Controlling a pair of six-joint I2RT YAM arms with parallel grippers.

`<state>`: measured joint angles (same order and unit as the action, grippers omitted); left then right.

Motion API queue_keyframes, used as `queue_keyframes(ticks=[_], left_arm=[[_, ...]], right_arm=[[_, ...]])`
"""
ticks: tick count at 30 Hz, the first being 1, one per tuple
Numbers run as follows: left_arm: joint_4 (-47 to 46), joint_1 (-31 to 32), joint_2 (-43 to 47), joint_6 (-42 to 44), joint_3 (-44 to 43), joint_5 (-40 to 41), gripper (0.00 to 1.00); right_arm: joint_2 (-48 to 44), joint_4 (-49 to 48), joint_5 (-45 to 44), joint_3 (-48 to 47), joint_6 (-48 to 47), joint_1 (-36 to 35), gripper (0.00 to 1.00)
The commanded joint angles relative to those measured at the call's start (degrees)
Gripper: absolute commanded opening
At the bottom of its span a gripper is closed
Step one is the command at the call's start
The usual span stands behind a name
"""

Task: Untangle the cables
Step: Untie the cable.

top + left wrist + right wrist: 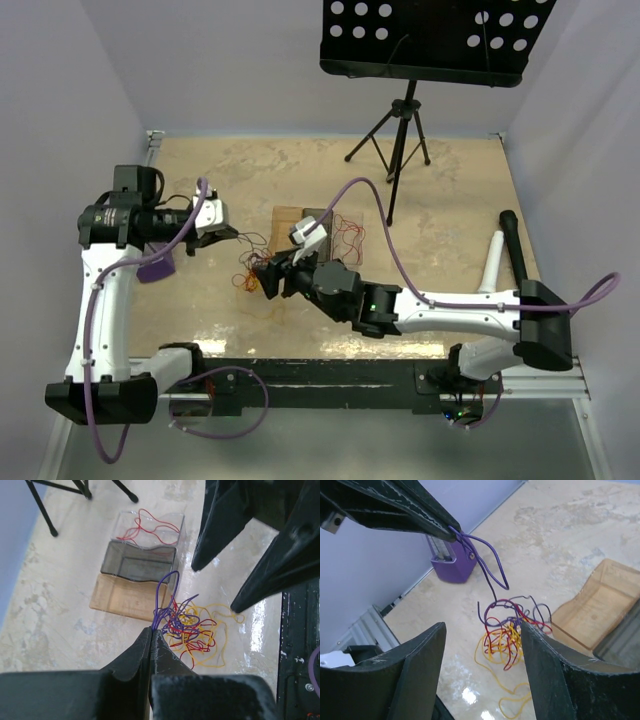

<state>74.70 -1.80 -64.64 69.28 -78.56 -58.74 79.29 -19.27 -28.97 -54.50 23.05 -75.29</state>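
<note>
Purple first: the purple wire point(166, 592) is pinched in your left gripper point(151, 632). Its own wrist camera shows both fingers pressed tight together on that strand. The strand loops up out of the cables point(192, 635), a yellow, red and purple knot lying on the table point(60, 605). From the top camera you can hardly read that pinch. There the left gripper is only a dark tip at ten o'clock of the knot.

Move right and the right wrist camera gives you what the overhead hides. The purple wire hangs in the air from the left fingertips at eleven o'clock, drooping down to the cables. Your right gripper point(481, 626) is spread wide, one finger framing each side of the knot and nothing held between them. How high it hangs above the cables, you cannot tell. A purple block point(451, 567) sits by the wall behind.

The left wrist view lays out the trays at eleven o'clock of the cables: amber tray point(120, 597) nearest, smoky tray point(137, 562) next, and clear tray point(122, 522) farthest, with red wires point(155, 525) inside.
</note>
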Motion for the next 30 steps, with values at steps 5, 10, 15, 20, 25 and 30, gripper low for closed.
queue_keyframes(ticks=[5, 10, 15, 20, 25, 30], left_arm=[[0.8, 1.0, 3.9, -5.2, -4.1, -4.7, 0.0], [0.7, 1.2, 4.3, -5.5, -2.8, -5.1, 0.0], [0.8, 1.3, 4.5, -4.7, -0.8, -5.2, 0.0], [0.7, 1.3, 4.3, -3.6, 1.1, -5.4, 0.0], [0.6, 1.3, 3.7, -2.0, 5.4, -6.3, 0.29], [0.7, 1.3, 6.1, 2.5, 12.2, -8.9, 0.61]], right_arm=[[7.3, -5.8, -6.2, -7.3, -5.7, -0.6, 0.65], [10.0, -6.6, -8.6, -10.4, -5.1, -0.6, 0.59], [10.7, -7.4, -8.6, -10.7, -4.2, -0.7, 0.34], [9.8, -6.3, -9.1, -10.5, -2.8, -0.7, 0.0], [5.5, -5.3, -9.2, -11.9, -3.6, -0.7, 0.0], [1.4, -4.6, -8.2, -15.5, -4.6, -0.7, 0.0]])
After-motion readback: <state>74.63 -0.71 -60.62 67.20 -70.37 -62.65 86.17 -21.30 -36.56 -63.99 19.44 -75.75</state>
